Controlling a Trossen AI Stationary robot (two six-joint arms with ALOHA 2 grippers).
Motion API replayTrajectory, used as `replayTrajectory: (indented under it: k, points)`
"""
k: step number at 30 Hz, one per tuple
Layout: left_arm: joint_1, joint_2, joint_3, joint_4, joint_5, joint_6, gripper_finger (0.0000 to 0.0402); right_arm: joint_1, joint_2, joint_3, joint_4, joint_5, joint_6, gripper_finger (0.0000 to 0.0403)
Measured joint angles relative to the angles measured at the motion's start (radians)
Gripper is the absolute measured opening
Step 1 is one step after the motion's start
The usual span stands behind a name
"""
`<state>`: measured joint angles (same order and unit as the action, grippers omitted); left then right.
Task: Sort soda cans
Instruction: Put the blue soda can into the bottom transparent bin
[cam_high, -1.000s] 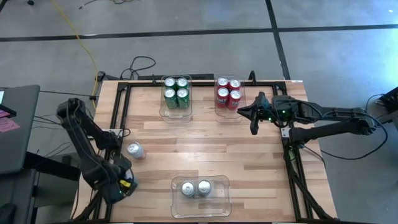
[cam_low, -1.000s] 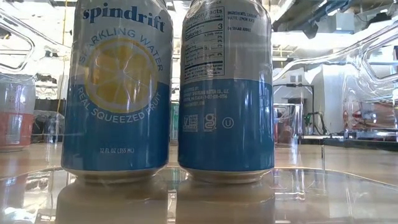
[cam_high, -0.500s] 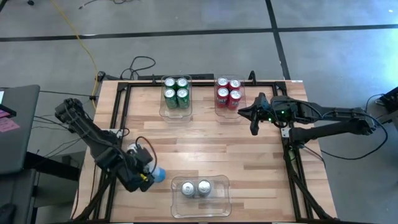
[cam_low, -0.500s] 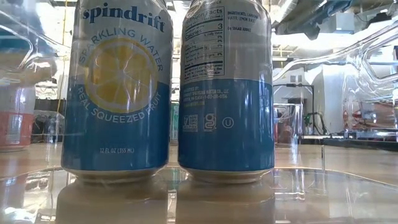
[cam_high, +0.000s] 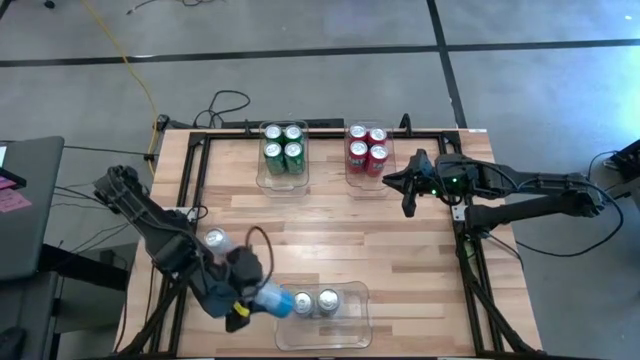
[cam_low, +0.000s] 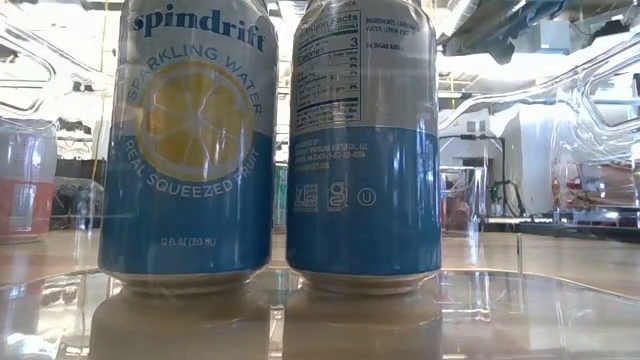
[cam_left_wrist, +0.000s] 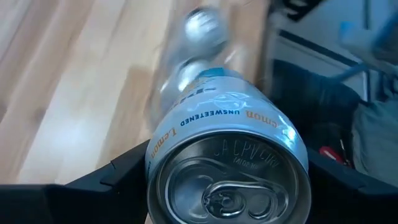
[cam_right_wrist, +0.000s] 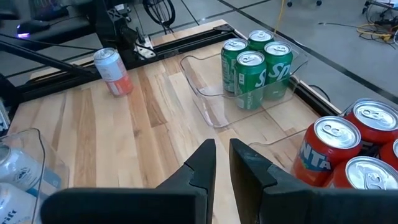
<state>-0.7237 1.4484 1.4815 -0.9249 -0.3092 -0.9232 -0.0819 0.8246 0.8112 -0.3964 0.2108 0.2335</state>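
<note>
My left gripper (cam_high: 255, 297) is near the table's near edge, just left of the near clear bin (cam_high: 352, 318), and is shut on a white-and-blue can (cam_high: 271, 298). Two like cans (cam_high: 303, 302) (cam_high: 327, 300) stand in that bin and fill the low view (cam_low: 190, 150) (cam_low: 365, 150). A silver can with a pink label (cam_high: 215, 240) stands alone on the wood. Several green cans (cam_high: 283, 145) and several red cans (cam_high: 367, 148) stand in the two far bins. My right gripper (cam_high: 405, 190) waits beside the red bin, with its fingers (cam_right_wrist: 222, 155) together and touching nothing. My left gripper (cam_left_wrist: 227, 186) pinches the white-and-blue can's side wall near its top end (cam_left_wrist: 157, 152), one finger (cam_left_wrist: 118, 177) on each side. The can lies along the fingers. Its silver top (cam_left_wrist: 230, 180) faces the wrist and its blue bottom end (cam_high: 277, 299) points at the near bin.
A black frame rail (cam_high: 190, 180) runs along the table's left, far and right sides. Bare wood (cam_high: 340, 235) lies between the far bins and the near bin. The lone pink-labelled can (cam_right_wrist: 113, 71) stands just on the far side of my left arm.
My left gripper has swung from the table's near-left corner toward the right, along the near edge, up to the near bin's left end. It has carried the white-and-blue can with it. The pink-labelled can has stayed put, covered by the arm midway.
</note>
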Motion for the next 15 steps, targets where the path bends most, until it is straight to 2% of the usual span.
replayTrajectory:
  k: [8, 11, 15]
  points:
    - [0.037, 0.191, 0.220, 0.009, 0.039, 0.340, 0.0293, -0.007, 0.000, 0.000, 0.000, 0.000, -0.003, 0.0066]
    - [0.042, 0.265, 0.307, -0.029, 0.065, 0.393, 0.0293, -0.007, 0.000, 0.000, -0.001, 0.000, -0.003, 0.0066]
    - [0.042, 0.354, 0.410, -0.121, 0.130, 0.377, 0.0293, -0.004, 0.000, 0.000, -0.001, 0.000, -0.003, 0.0066]
